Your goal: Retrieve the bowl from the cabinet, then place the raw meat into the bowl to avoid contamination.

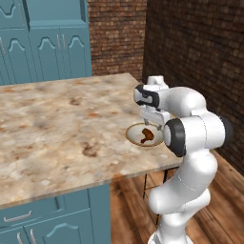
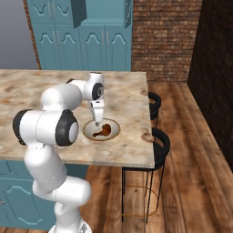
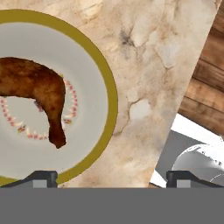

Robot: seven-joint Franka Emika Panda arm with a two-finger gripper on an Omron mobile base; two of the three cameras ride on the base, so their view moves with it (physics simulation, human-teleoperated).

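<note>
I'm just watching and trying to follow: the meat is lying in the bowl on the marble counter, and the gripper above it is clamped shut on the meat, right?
Not quite. The raw meat does lie in the bowl on the marble counter, but the gripper is open and holds nothing. The hand view shows its tips spread wide apart, with the meat lying free beyond them.

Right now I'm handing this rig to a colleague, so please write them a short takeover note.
Gripper: open, holding nothing, hovering just above the bowl.
Bowl: on the marble counter near its stool-side edge, out of the cabinet.
Raw meat: lying inside the bowl, clear of the fingertips in the hand view.
Done: bowl fetched, meat placed in it and released.
Left: likely just lifting the arm away; an upper cabinet door looks ajar.
</note>
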